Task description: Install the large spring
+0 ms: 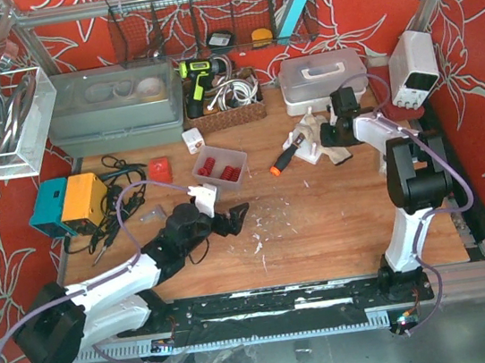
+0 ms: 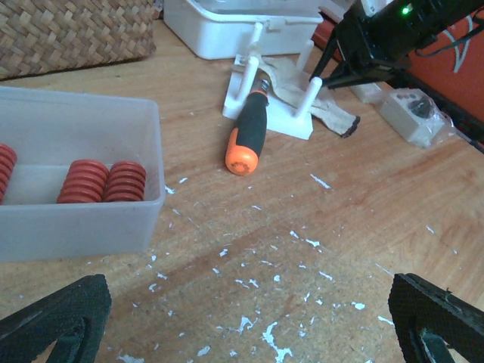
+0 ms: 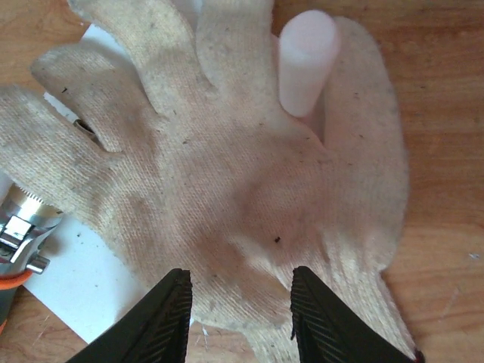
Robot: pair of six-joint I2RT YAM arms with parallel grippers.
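Springs: in the bin, left of the screwdriver.
Basket: behind the bin.
Glove: on the post fixture, just right of the screwdriver.

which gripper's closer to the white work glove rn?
Right. The right gripper sits directly over the glove, cloth between its fingers. The left gripper is well off to the left, open, near the bin of red springs.

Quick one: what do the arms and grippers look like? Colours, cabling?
Same build: left arm and right arm have white links, black joints and a lilac cable looping alongside. The left gripper and right gripper are black, two tapered fingers each.
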